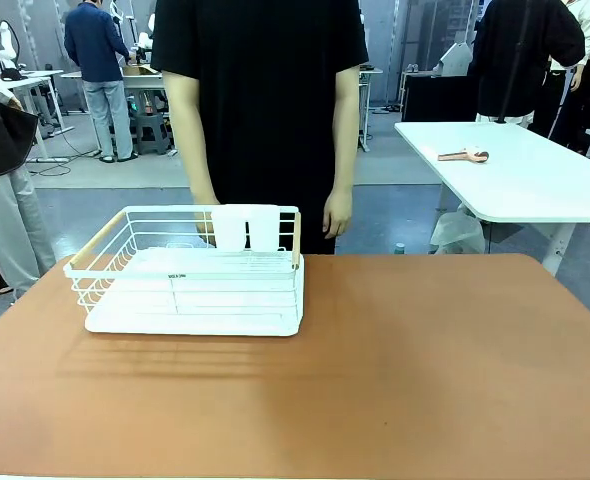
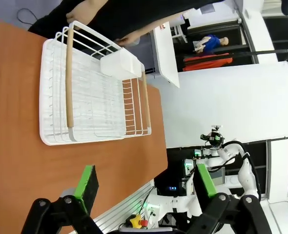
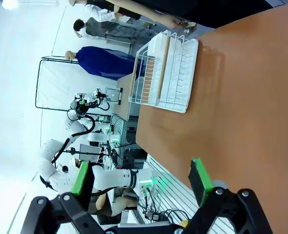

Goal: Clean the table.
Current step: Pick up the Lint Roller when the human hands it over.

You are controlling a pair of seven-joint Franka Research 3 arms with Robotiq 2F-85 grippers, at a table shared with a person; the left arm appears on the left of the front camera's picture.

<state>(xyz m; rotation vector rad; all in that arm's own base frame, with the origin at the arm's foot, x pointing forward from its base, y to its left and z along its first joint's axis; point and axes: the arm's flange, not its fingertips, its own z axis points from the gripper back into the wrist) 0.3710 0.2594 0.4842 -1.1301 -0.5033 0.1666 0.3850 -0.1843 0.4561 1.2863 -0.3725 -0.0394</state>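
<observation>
Two grippers are poised above the near part of the table, each seen from its own wrist camera. The left gripper has its green-padded fingers spread wide, with nothing between them and touching nothing; one finger is over the terracotta top and the other lies past the table's edge. The right gripper is just as wide open and also holds nothing, its fingers clear of the surface.

A person in a black top stands at the far side with both arms hanging straight down. One hand is just behind the far rim of the rack, and the other hand hangs a little to the right of it, apart from the wire.

The reddish-brown table fills the near and middle ground of the front view. On its far left part sits a white wire dish rack on a white drip tray, with a wooden handle at its left end and another at its right. A small white cutlery holder hangs on the rack's far rim.

Far right, behind the main table, stands a white-topped table carrying a small pinkish-brown object, too small to identify.
</observation>
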